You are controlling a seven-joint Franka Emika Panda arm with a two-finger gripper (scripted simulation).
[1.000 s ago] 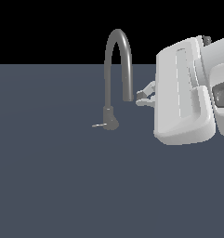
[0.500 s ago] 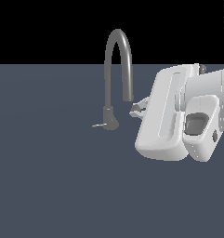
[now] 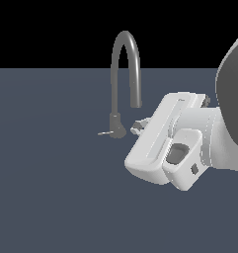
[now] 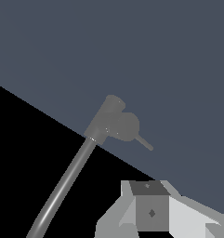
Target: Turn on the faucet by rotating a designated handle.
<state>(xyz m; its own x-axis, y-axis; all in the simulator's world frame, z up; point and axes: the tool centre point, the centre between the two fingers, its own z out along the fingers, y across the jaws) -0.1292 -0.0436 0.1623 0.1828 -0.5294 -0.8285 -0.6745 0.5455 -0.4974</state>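
The gripper (image 3: 138, 127), its jaw spacing impossible to tell, sat just beside the faucet (image 3: 124, 79) base on the floor, opposite the handle (image 3: 105, 133); in my judgement it needed to round the base and push the lever's tip sideways.

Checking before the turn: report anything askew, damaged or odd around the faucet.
Nothing stands out. The faucet stands upright and whole, its handle sticks out straight from the base, and the gripper is beside the base, apart from the handle.

The faucet (image 3: 124, 74) is plain mid-grey metal, its handle (image 3: 104, 133) lighter grey. The gripper (image 3: 138, 127) housing is white with grey fingers. The floor (image 3: 51, 197) is slate blue-grey.
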